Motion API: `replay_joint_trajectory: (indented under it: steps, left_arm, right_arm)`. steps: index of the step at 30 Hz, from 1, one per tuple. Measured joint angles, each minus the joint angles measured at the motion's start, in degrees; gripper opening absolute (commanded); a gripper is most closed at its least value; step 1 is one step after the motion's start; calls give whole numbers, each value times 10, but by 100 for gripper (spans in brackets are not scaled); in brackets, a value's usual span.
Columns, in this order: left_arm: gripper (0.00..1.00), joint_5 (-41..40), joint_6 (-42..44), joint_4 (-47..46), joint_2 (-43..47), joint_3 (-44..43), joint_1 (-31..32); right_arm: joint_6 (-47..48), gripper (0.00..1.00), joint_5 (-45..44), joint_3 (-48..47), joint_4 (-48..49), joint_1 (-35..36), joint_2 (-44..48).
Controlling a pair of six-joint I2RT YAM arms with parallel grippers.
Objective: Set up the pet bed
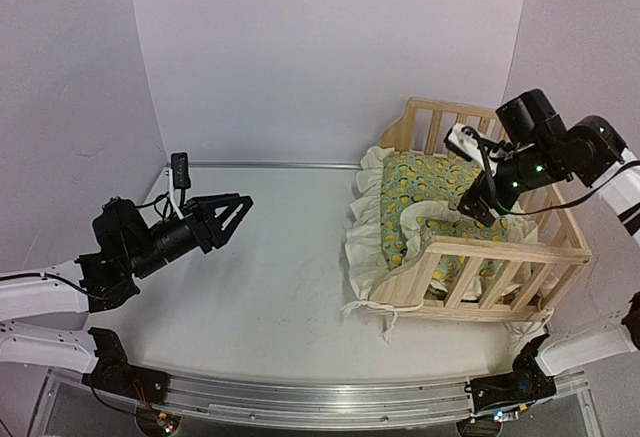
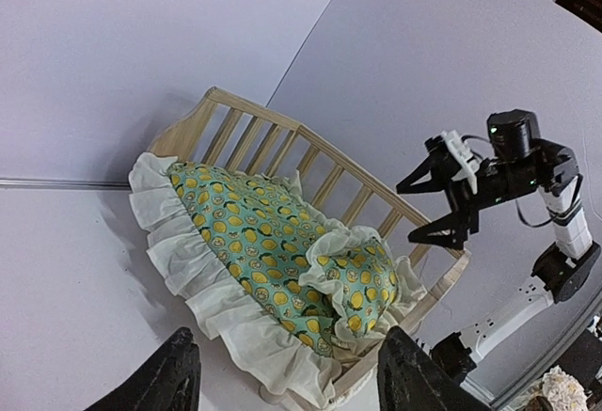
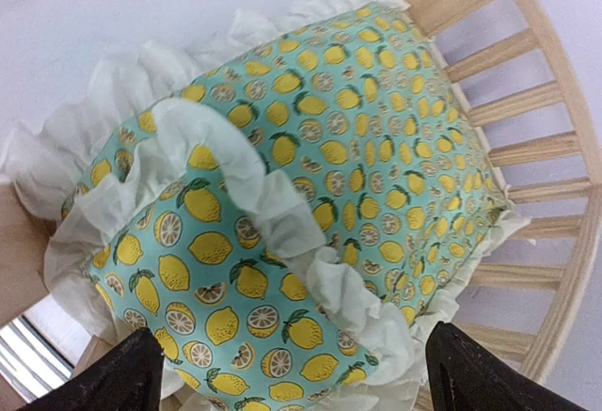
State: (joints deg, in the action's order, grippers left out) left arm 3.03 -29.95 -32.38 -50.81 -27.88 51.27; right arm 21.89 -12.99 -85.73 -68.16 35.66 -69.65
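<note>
White desk (image 1: 280, 287), lilac walls (image 1: 330, 57) | bed (image 1: 500, 250) right, cushion (image 1: 410, 182) ruffle spilling left | far-left black device (image 1: 180, 170) unclear | left end effector (image 1: 237, 219), right end effector (image 2: 405, 213): fingers apart, empty

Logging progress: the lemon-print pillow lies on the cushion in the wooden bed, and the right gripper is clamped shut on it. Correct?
No. The right gripper is open and above the pillow, not gripping it, as the left wrist view shows. The rest holds.

Pale pine slatted crib-like pet bed frame (image 1: 500, 250) stands upright on right part of white desk (image 1: 270, 257). Green lemon-print cushion (image 1: 405, 182) lies inside, cream ruffle spilling over low left side. Small matching ruffled pillow (image 1: 425, 222) rests on cushion's near end.
</note>
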Motion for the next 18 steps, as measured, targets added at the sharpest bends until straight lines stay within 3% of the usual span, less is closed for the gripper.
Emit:
replay_joint_trajectory:
  steps: [3, 6, 12, 18]
  left_arm:
    - [87, -13, 5, 43, 2, -18, -6]
    - [95, -68, 18, 158, 11, -75, -32]
    - [99, -215, 93, 394, 13, -263, -102]
    - [99, -285, 183, 481, 47, -410, -103]
  right_arm:
    - [-100, 98, -52, -42, 14, 1, 5]
    - [-212, 98, -85, -47, 78, 0, 35]
    - [-327, 98, -80, 34, 238, 0, 198]
    - [-337, 98, -95, 25, 323, 0, 287]
